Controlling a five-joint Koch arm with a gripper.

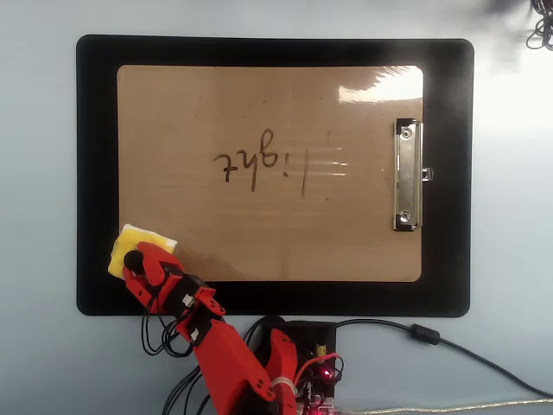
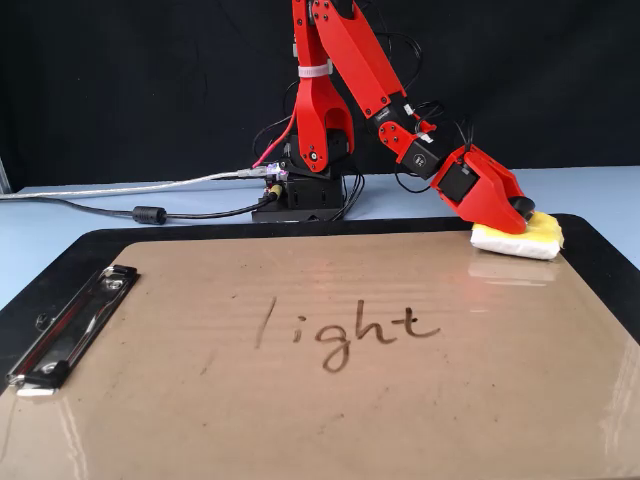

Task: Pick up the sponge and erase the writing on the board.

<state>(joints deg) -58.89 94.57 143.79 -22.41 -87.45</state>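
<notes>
Your gripper (image 2: 518,212) is pinched on the one sponge (image 1: 141,245) at the board (image 1: 259,112) corner; open board runs to the one untouched writing (image 1: 259,164).

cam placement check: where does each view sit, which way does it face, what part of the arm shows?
Overhead view: above, looking straight down on the board; arm enters from the bottom edge, claw at the sponge.
Fixed view: low at the board's far side, facing the arm's base; the writing reads upright.
Shared: board, writing, sponge, claw.
</notes>
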